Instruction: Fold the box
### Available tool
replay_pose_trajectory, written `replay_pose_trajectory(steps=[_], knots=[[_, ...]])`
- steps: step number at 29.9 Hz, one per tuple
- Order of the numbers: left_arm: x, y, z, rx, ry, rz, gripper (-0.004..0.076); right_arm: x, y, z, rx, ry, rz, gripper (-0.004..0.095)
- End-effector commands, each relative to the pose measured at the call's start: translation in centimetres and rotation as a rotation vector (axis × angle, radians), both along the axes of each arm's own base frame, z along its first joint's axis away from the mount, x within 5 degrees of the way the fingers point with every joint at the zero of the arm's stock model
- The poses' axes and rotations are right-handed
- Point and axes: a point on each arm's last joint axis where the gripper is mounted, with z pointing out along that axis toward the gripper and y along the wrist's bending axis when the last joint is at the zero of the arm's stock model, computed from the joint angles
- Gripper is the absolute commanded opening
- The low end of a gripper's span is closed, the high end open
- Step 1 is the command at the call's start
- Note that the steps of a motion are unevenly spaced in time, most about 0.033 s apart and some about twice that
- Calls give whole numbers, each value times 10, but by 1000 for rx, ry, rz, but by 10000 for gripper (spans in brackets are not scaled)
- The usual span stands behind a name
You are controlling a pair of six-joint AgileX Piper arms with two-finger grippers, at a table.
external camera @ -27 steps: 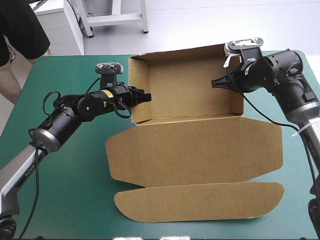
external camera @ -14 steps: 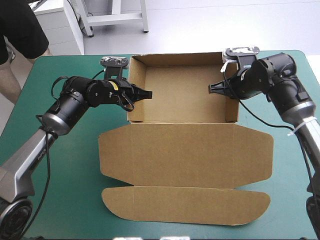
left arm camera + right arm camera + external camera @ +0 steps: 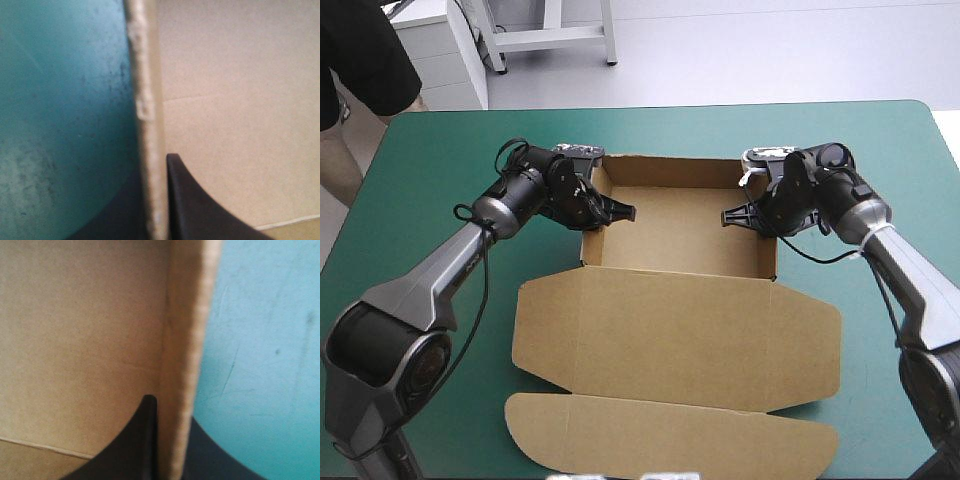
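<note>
High view: the brown box [image 3: 675,335] fills the centre and lower half of the frame on the teal-green cover [image 3: 440,140]. Its long axis runs left to right. The open tray sits at upper centre, and the lid lies flat toward the bottom edge, slightly skewed. The left gripper [image 3: 617,210] is pinched nearly closed on the tray's left end wall, the right gripper [image 3: 730,217] on its right end wall. In both wrist views the wall's edge stands between the black fingers [image 3: 195,210].
</note>
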Motion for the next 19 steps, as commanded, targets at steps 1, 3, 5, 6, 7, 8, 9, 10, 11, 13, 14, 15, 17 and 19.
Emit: replay_pose_trajectory(steps=[1,3,5,6,7,8,9,10,11,13,14,15,17,19], knots=[[2,-5,17,-42,-58,-13,-10,3,9,5,48,-24,64,-20],[4,-6,11,-35,-45,-13,-10,7,11,-4,38,7,64,-20],[6,-7,8,-32,-38,-13,-10,9,12,-12,26,36,70,-20],[6,-7,7,-31,-37,-13,-10,9,12,-14,21,44,78,-20],[7,-7,6,-26,-36,-13,-10,10,12,-16,18,53,80,-20],[7,-7,5,-22,-36,-13,-10,11,12,-18,15,57,80,-20],[8,-7,4,-22,-36,-13,-10,11,12,-18,14,58,80,-20],[8,-7,3,-21,-32,-13,-10,11,12,-19,11,64,81,-20],[8,-7,3,-22,-31,-13,-10,11,12,-19,9,62,81,-18],[8,-7,3,-23,-31,-13,-8,11,12,-17,8,54,88,-11],[8,-7,3,-21,-32,-17,-8,12,12,-16,6,50,91,-1],[8,-7,3,-19,-34,-23,-1,12,12,-14,5,51,93,15],[7,-7,3,-16,-31,-26,39,13,12,-9,7,42,96,74],[7,-7,3,-14,-31,-30,126,13,12,-6,8,39,97,173]])
